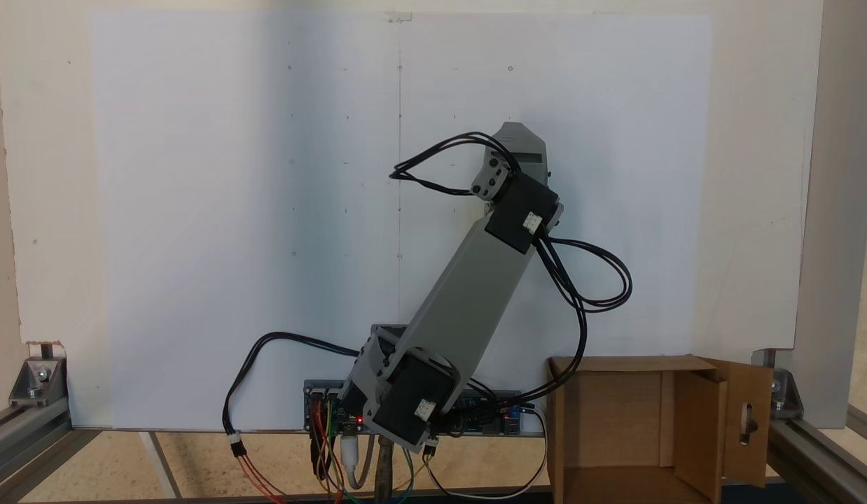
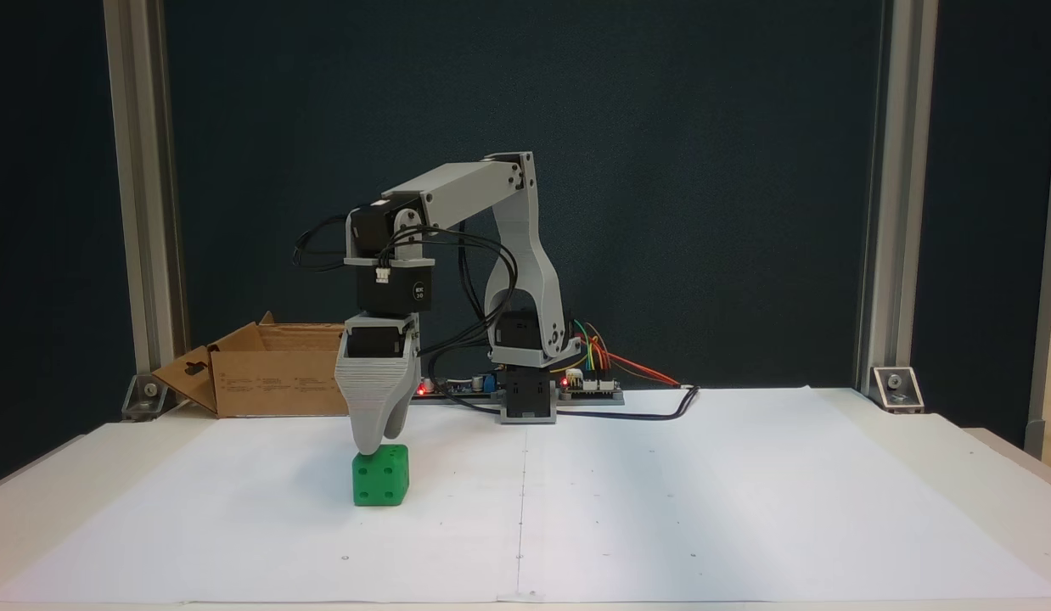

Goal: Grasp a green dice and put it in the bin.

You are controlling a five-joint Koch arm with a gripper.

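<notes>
In a fixed view from the front, the claw (image 2: 381,447) points straight down, its grey tips right at the top of the green dice (image 2: 380,478). From this side the two jaws lie one behind the other, so whether the claw is parted, clenched or gripping the dice cannot be told. The dice sits on the white paper (image 2: 661,509) covering the tabletop (image 2: 1001,462), left of the paper's centre crease, with pips showing on the two faces toward the camera. Above the claw, black motors and looping black cables lead up along the grey arm (image 2: 458,182), which bends back down to its base (image 2: 525,399) at the rear of the paper. Beside the base lies a circuit board (image 2: 589,386) with coloured wires. The bin (image 2: 271,373), a brown cardboard box with open flaps, stands behind the dice, well apart from it, at the rear left. In a fixed view from above, the bin (image 1: 615,420) sits at the lower right, open, just beside the arm's base.
</notes>
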